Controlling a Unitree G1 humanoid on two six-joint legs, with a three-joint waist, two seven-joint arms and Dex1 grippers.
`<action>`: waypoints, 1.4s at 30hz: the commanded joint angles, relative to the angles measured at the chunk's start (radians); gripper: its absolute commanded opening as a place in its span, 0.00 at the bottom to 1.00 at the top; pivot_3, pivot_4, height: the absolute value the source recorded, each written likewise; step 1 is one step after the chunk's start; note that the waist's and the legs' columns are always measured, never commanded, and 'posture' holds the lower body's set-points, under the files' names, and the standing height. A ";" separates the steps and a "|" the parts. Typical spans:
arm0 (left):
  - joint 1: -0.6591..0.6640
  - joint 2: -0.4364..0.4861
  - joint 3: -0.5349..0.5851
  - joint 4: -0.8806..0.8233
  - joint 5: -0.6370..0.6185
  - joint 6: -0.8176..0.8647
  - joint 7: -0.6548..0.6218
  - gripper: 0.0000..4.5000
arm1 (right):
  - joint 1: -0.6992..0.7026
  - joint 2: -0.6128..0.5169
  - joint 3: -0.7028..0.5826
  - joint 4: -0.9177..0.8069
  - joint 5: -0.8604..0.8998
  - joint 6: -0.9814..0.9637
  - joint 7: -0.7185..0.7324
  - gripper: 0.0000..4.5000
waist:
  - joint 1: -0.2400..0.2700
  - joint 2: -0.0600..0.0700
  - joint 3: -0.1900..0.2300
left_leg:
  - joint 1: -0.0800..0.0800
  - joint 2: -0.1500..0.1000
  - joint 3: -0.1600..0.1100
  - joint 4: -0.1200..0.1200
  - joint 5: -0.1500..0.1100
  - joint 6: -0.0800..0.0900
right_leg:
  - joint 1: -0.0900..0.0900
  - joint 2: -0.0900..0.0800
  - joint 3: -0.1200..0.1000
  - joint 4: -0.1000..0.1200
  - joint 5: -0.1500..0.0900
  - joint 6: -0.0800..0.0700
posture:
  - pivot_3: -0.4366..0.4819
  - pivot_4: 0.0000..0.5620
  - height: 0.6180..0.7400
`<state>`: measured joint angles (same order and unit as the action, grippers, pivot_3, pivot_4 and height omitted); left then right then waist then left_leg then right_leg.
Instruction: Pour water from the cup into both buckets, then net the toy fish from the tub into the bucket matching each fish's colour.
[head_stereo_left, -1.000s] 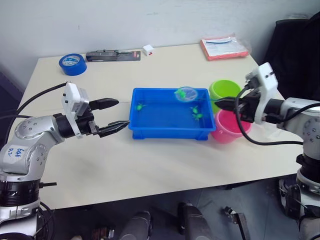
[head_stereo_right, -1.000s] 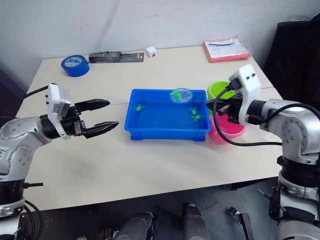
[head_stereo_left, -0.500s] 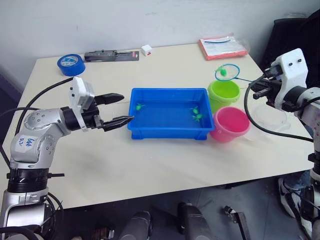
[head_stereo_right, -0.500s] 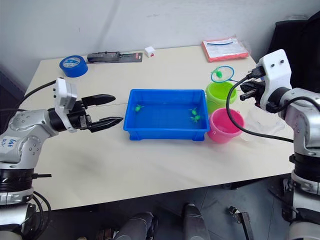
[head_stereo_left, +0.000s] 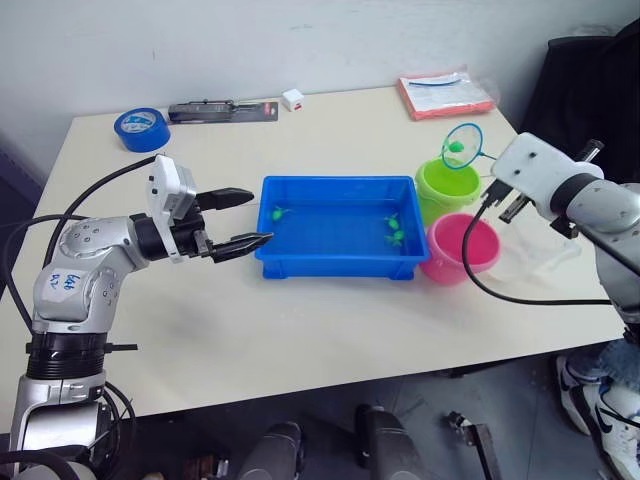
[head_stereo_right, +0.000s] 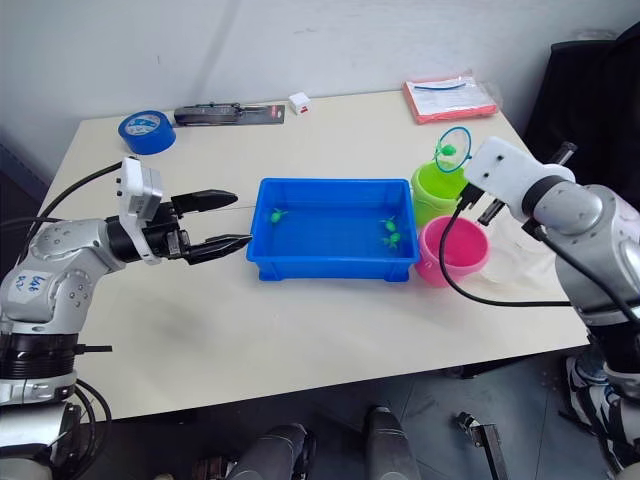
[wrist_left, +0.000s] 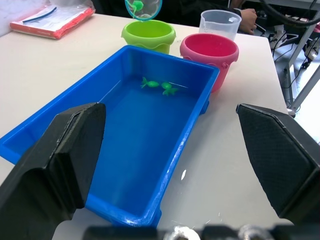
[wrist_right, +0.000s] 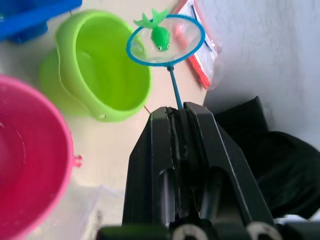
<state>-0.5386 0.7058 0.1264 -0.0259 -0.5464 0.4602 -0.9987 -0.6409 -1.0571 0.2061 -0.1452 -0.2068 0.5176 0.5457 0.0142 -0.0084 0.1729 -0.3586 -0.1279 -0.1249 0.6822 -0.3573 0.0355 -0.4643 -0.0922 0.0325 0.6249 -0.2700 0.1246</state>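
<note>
The right end effector (wrist_right: 172, 117) stays clamped on the net (head_stereo_left: 462, 146) handle, now tilting the hoop with its green fish (wrist_right: 160, 36) over the green bucket's (head_stereo_left: 447, 187) far rim. The left end effector (head_stereo_left: 240, 217), fingers apart, has edged nearer the tub (head_stereo_left: 338, 263).

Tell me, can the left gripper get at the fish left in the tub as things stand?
Probably yes. The left gripper is open, level with the tub, at its end, with nothing between. One fish lies at the near end and two at the far end, so it must reach over the rim.
</note>
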 joint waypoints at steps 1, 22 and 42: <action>-0.013 -0.001 0.007 -0.017 0.000 -0.015 -0.007 1.00 | 0.001 -0.028 0.005 0.003 -0.101 -0.072 0.001 0.17 | -0.001 0.000 0.000 | 0.000 0.000 0.000 0.000 0.000 0.000 | 0.000 0.000 0.000 0.000 0.000 0.000 | 0.48 0.27 1.00; 0.002 -0.009 0.000 -0.035 -0.006 -0.009 -0.007 1.00 | 0.023 -0.057 0.008 0.075 -0.452 -0.372 0.003 0.17 | -0.013 0.000 0.000 | 0.000 0.000 0.000 0.000 0.000 0.000 | 0.000 0.000 0.000 0.000 0.000 0.000 | 0.48 0.27 1.00; 0.036 -0.016 0.016 -0.071 -0.012 -0.001 0.015 1.00 | -0.031 0.017 -0.028 -0.199 -0.076 -0.111 0.453 0.17 | -0.011 0.000 0.000 | 0.000 0.000 0.000 0.001 0.000 0.000 | 0.001 0.000 0.000 0.001 0.000 0.000 | 0.48 0.27 1.00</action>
<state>-0.5068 0.6857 0.1173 -0.0502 -0.5458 0.4639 -0.9895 -0.6759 -1.0120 0.1619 -0.3429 -0.2344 0.4991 1.0144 0.0028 -0.0084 0.1729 -0.3587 -0.1277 -0.1253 0.6830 -0.3575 0.0356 -0.4638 -0.0920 0.0323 0.6255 -0.2700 0.1246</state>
